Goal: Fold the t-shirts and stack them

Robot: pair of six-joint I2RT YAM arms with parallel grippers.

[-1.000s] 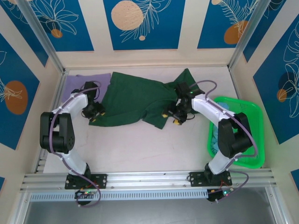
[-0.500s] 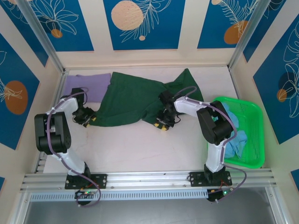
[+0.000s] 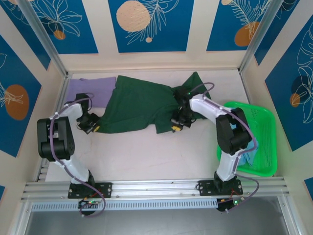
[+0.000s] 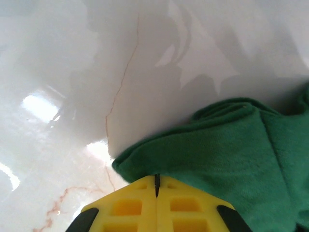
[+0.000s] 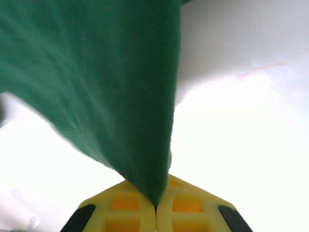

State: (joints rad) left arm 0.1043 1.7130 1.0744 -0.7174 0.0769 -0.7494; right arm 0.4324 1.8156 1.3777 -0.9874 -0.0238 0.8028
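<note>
Both the left end effector (image 3: 94,127) and the right end effector (image 3: 174,127) pinch the soft dark green cloth t-shirt (image 3: 137,105), which hides part of a lavender-purple cloth t-shirt (image 3: 88,90).

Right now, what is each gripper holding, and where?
Both pinch the dark green t-shirt: left gripper its near-left corner, right gripper its near-right edge.

The pale, glossy desk (image 3: 146,152) carries a dark green t-shirt (image 3: 137,105) spread rumpled across its far half. A lavender t-shirt (image 3: 85,89) lies flat at the far left corner, touching it. A bright green basket (image 3: 272,142) sits at the right edge.
</note>
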